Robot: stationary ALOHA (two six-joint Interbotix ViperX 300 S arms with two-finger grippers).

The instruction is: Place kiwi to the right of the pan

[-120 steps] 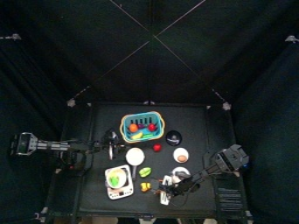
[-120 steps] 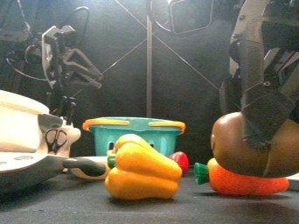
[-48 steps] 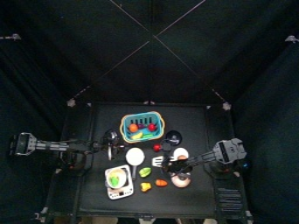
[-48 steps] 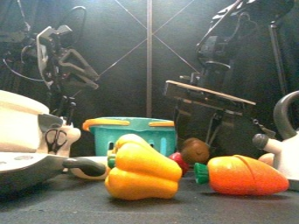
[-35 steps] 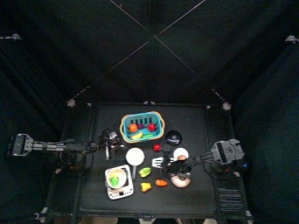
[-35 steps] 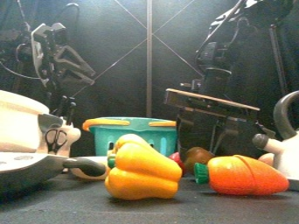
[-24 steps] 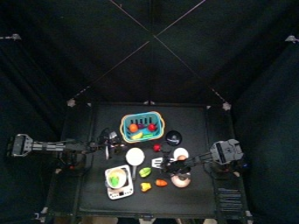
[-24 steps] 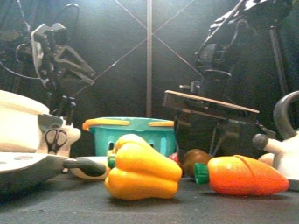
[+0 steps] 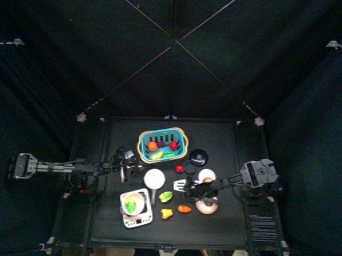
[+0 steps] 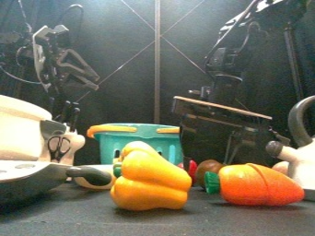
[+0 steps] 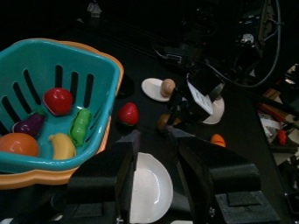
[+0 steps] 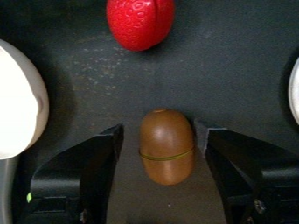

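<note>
The kiwi [image 12: 166, 145] lay on the worktop [image 12: 222, 79] between the right tool's [image 12: 163, 156] open jaws, near a strawberry [image 12: 142, 24].

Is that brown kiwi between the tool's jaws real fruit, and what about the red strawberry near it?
Both look like toys. The kiwi seems smooth moulded plastic: a seam line rings its middle and it has no fuzz. The strawberry looks like glossy plastic too, with bright highlights on an even red skin.
</note>
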